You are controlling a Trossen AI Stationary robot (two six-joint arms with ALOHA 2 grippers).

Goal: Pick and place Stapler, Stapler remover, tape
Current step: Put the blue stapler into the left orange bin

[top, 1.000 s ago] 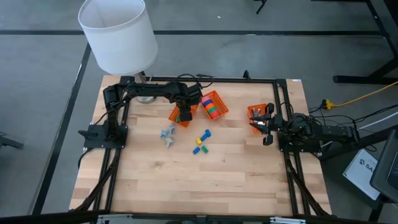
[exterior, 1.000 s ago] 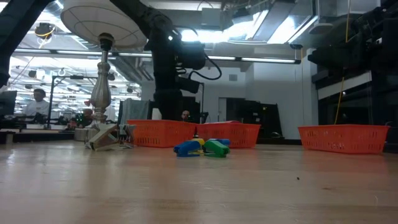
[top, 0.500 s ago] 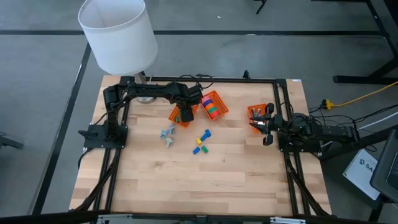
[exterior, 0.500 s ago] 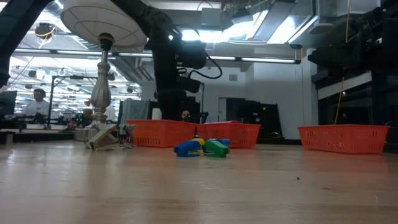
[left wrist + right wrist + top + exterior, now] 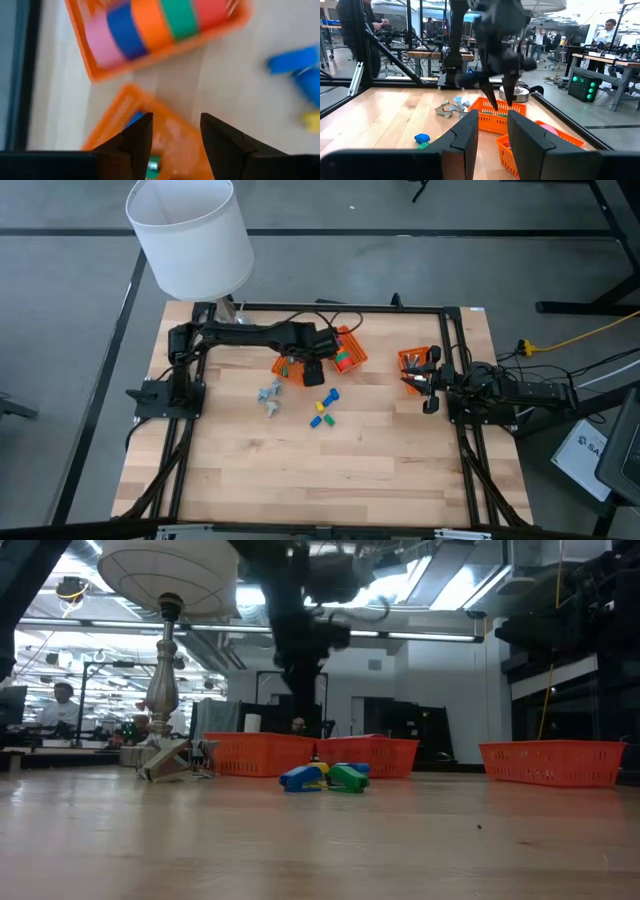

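Orange basket (image 5: 95, 75) with tape (image 5: 150, 25)

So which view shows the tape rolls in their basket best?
The left wrist view: the tape rolls fill it, colours distinct, side by side. The high view shows them small, partly under the left arm; in the low view the basket hides them.

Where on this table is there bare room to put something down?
The wide wooden stretch of the table nearer the camera than the small coloured pieces is bare. It is crowded at the far side, around the orange baskets, the left gripper and the grey staple removers.
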